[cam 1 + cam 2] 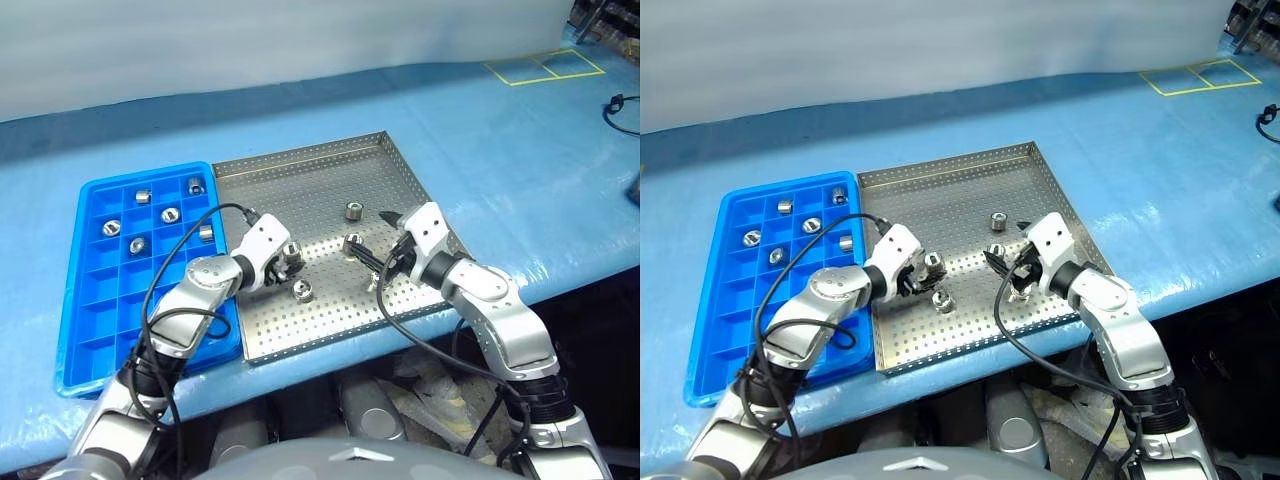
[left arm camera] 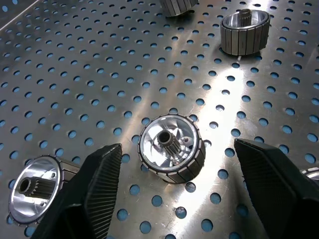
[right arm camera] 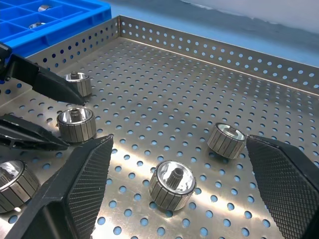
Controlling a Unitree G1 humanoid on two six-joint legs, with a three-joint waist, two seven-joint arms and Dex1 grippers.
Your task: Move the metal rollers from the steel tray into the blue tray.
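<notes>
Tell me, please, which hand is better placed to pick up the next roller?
Probably the left hand: its open fingers already bracket a roller on the steel tray, and the blue tray lies on its side. The right hand hangs open above another roller.

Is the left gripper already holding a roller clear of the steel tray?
No: the roller lies on the steel tray, untouched, between the jaws of the left gripper.

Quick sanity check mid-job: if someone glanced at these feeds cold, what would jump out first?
Most likely the left gripper, its jaws set either side of one roller but not yet touching it, on the steel tray. Next, the right gripper, open over a second roller nearer the tray's right side. Then the blue tray on the left, with six rollers in its far cells.
</notes>
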